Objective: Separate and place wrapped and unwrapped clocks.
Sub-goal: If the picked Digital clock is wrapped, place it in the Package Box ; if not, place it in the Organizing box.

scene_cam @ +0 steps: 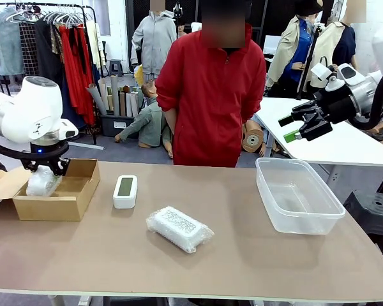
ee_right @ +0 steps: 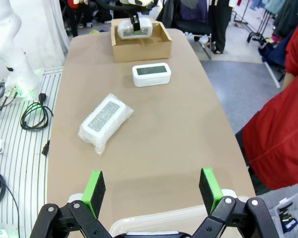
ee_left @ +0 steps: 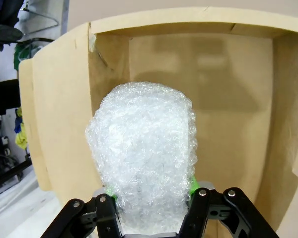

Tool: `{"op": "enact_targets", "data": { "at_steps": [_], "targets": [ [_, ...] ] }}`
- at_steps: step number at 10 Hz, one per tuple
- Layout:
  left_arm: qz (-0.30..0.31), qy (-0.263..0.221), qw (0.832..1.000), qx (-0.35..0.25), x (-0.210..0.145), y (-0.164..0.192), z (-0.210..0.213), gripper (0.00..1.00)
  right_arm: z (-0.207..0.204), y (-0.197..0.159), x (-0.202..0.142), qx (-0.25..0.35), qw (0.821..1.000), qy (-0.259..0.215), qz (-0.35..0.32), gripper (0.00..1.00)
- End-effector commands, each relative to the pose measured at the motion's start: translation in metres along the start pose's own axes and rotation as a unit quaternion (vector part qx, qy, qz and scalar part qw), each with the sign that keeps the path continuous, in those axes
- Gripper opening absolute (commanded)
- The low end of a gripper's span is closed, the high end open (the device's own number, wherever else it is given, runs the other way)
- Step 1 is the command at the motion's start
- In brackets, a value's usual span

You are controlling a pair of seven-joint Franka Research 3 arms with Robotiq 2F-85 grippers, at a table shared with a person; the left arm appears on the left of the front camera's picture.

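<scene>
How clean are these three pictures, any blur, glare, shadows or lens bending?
Front view: even light, sharp, just a soft shadow under the loose wrapped clock. Left wrist view: the wrapped clock near the lens looks bright and slightly washed out, and the cardboard box rim bows from the wide lens. Right wrist view: sharp, table edges bend, no strong glare.

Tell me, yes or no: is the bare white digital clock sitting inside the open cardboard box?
No, the bare white rectangular digital clock stands on the tan tabletop, just outside the open brown cardboard box.
</scene>
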State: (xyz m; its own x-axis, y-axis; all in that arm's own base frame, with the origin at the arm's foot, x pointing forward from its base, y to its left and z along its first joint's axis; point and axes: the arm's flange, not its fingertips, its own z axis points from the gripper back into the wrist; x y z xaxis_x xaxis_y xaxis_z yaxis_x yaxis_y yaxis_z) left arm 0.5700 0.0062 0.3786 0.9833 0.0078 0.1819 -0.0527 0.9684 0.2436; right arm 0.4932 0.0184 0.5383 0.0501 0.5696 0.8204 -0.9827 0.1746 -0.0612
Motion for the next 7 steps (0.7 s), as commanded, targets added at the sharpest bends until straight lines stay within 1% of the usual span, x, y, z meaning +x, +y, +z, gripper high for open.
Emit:
{"op": "enact_targets", "data": {
  "at_steps": [1,5,6,7],
  "targets": [
    [-0.004,-0.017,1.0,0.012,-0.003,0.002,-0.01,0.0,0.0,0.001,0.001,0.0,1.0,0.0,0.001,1.0],
    [-0.013,-0.016,1.0,0.002,-0.001,0.005,-0.023,0.0,0.0,0.001,0.001,0.0,1.0,0.0,0.001,1.0],
    [-0.015,-0.014,1.0,-0.001,-0.002,0.004,-0.023,0.03,0.0,0.001,0.001,0.0,1.0,0.0,0.001,1.0],
    [-0.015,-0.012,1.0,-0.006,-0.002,0.004,-0.023,0.2,0.0,0.001,0.001,0.0,1.0,0.0,0.001,1.0]
  ]
}}
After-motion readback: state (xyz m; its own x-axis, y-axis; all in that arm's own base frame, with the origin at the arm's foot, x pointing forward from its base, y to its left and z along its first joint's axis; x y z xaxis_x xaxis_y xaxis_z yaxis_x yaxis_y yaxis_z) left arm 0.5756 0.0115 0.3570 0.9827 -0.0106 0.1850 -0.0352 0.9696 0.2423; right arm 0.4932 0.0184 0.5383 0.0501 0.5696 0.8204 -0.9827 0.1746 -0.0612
